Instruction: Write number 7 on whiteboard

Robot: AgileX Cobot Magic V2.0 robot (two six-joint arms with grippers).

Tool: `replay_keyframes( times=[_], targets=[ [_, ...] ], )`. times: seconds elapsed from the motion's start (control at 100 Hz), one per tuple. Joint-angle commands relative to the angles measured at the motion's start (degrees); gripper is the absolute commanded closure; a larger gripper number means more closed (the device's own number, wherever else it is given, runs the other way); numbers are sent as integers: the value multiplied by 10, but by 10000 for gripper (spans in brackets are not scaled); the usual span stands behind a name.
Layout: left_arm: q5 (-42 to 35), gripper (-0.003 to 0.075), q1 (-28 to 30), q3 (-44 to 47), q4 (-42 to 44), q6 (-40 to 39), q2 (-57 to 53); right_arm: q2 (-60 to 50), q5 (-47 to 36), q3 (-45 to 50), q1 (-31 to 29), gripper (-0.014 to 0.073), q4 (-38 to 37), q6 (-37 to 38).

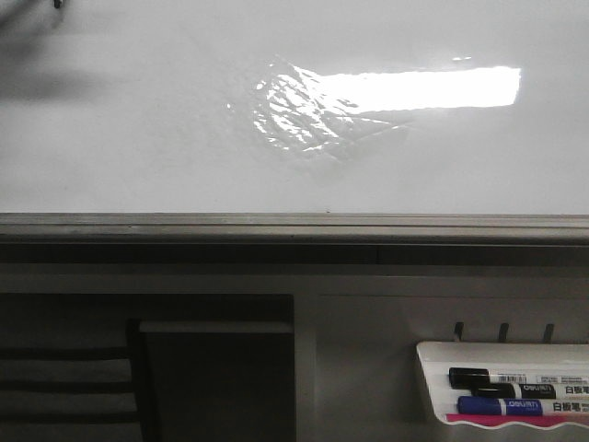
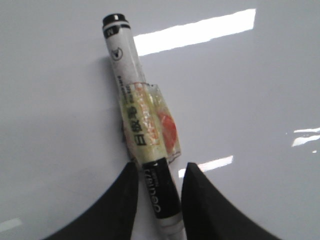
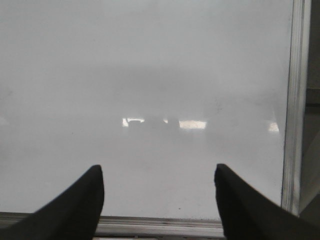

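The whiteboard point(image 1: 138, 138) fills the upper front view, glossy white, with a bright glare point(image 1: 433, 89) and a wrinkled shiny patch point(image 1: 294, 115). No number 7 shows on it in any view. In the left wrist view my left gripper point(image 2: 159, 167) is shut on a white marker point(image 2: 131, 95) with a black band and yellowish tape. Its black end point(image 2: 116, 20) points at the whiteboard point(image 2: 250, 75); I cannot tell whether it touches. My right gripper point(image 3: 159, 172) is open and empty over the whiteboard point(image 3: 150, 75). Neither gripper shows in the front view.
The grey metal edge rail point(image 1: 294, 226) runs along the board's near side and shows in the right wrist view point(image 3: 160, 227). A small white marker tray point(image 1: 433, 378) at the lower right holds two black markers point(image 1: 502, 378) and a blue marker point(image 1: 502, 406).
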Motion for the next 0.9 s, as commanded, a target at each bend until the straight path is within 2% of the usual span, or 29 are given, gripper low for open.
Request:
replay_keyframes(
  times=[0.0,0.17,0.48,0.53,0.69,0.89],
  targets=[
    [-44,531,2,-27,-8,-1,-4,6,-45,-19,-2,166,-5,-6],
    [-41,533,2,-36,-9,-1,3,6,-42,-19,-2,166,-5,-6],
    [24,540,2,-36,-9,-1,2,6,-40,-19,-2,166,-5,-6],
    [30,571,2,-36,-9,-1,1,6,-40,-19,-2,166,-5,-6],
    [31,743,2,-36,-9,-1,-1,6,-40,-19,-2,166,-5,-6],
    [37,741,2,-36,-8,-1,-16,6,-40,-19,-2,166,-5,-6]
  ],
)
